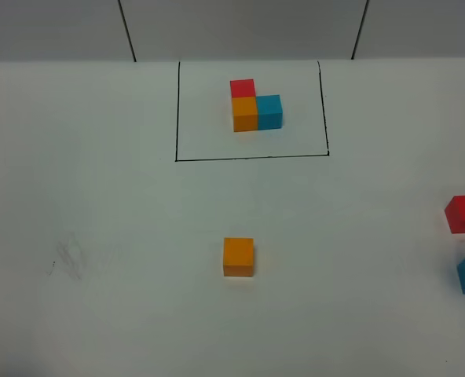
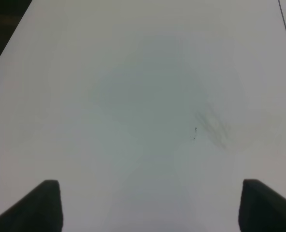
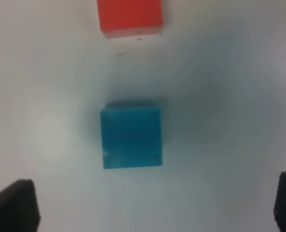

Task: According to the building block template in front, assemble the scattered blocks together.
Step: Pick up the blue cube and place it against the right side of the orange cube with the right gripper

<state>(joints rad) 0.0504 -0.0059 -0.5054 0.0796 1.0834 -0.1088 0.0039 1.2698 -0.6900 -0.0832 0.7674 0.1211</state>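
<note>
Our right gripper (image 3: pixel 150 208) is hanging spread wide and empty near the blue block (image 3: pixel 132 137); our left gripper (image 2: pixel 150 208) is gaping empty too. We are judging nothing joined yet: blue and red block (image 1: pixel 463 214) are lying apart, well right of the orange block (image 1: pixel 239 257). Beyond that orange block, the black frame (image 1: pixel 248 157) is enclosing only the template (image 1: pixel 245 114).

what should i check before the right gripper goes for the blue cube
1. right gripper open: ok, fingers wide apart, nothing held.
2. blue cube lined up with the gap between those fingers: ok in the right wrist view.
3. red cube apart from the blue cube: ok, a gap shows.
4. orange cube free: ok, stands alone, nothing touching it.
5. left gripper empty: ok, open, nothing between its fingers.
6. right gripper's height above the blue cube: cannot tell.
</note>
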